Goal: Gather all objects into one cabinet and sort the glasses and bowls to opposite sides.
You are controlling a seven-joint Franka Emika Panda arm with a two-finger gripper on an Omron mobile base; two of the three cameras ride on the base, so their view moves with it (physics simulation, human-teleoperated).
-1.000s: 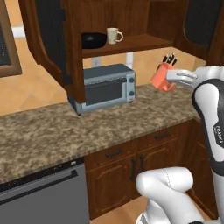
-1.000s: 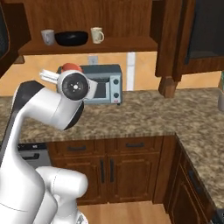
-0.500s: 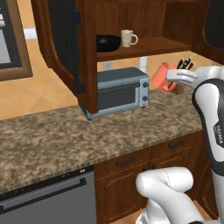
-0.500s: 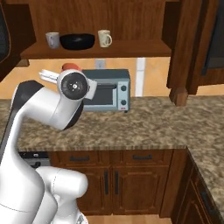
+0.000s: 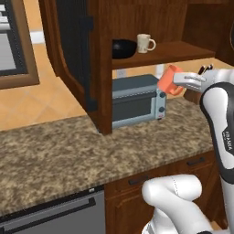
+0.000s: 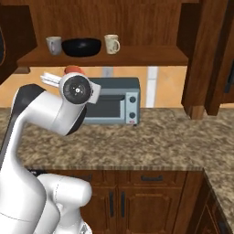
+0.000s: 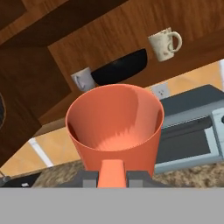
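Note:
My gripper (image 5: 182, 82) is shut on the orange-red cup (image 5: 167, 81), held out in front of the toaster oven and below the cabinet's shelf (image 5: 183, 49). In the hand view the cup (image 7: 114, 127) opens toward the camera, its handle pinched at the gripper (image 7: 113, 178). The cabinet (image 6: 137, 57) holds a grey mug (image 6: 54, 45), a wide black bowl (image 6: 82, 46) and a cream handled mug (image 6: 111, 44) in a row. They also show as the grey mug (image 7: 83, 80), bowl (image 7: 120, 68) and cream mug (image 7: 164, 44). The mesh door (image 5: 71, 50) stands open.
A grey toaster oven (image 5: 135, 100) sits on the granite counter (image 6: 151, 141) under the shelf. The right half of the shelf is bare. A second cabinet's wooden post (image 6: 201, 59) hangs at the right. A dishwasher front (image 5: 50, 215) sits below the counter.
The whole scene has shifted and grown in both base views, so the base has driven toward the cabinet. The cup stays gripped, at the same place relative to the arm.

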